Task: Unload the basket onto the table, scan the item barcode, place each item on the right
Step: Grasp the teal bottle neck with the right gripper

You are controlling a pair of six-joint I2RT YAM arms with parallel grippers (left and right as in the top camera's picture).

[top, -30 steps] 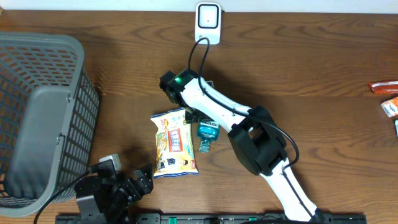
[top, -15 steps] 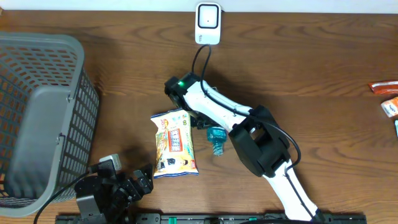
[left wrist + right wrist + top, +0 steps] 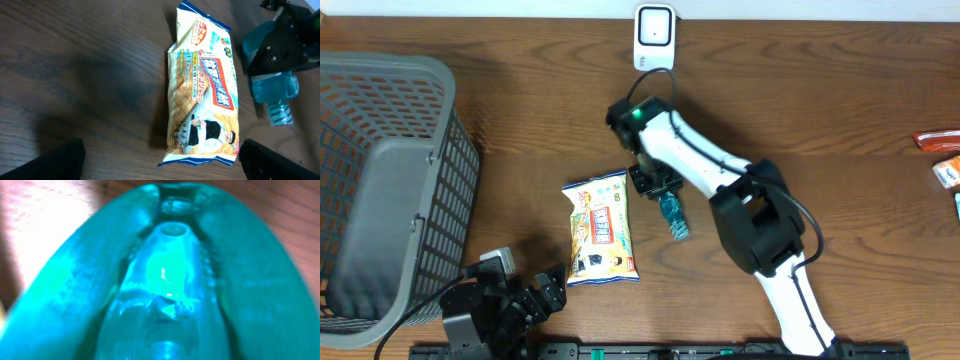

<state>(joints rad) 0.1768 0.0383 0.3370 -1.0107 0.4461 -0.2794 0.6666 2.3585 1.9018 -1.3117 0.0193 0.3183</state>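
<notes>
Your right claw (image 3: 656,182) is clamping the teal mouthwash bottle (image 3: 673,214) by its body, and the bottle's neck is sticking out of the claw toward the arm's base. The snack packet (image 3: 601,228) is lying flat on the surface (image 3: 840,120) just left of that claw. The barcode scanner (image 3: 653,37) is sitting well beyond it. Your left claw (image 3: 548,288) is hanging wide apart near the packet's closer end.
</notes>
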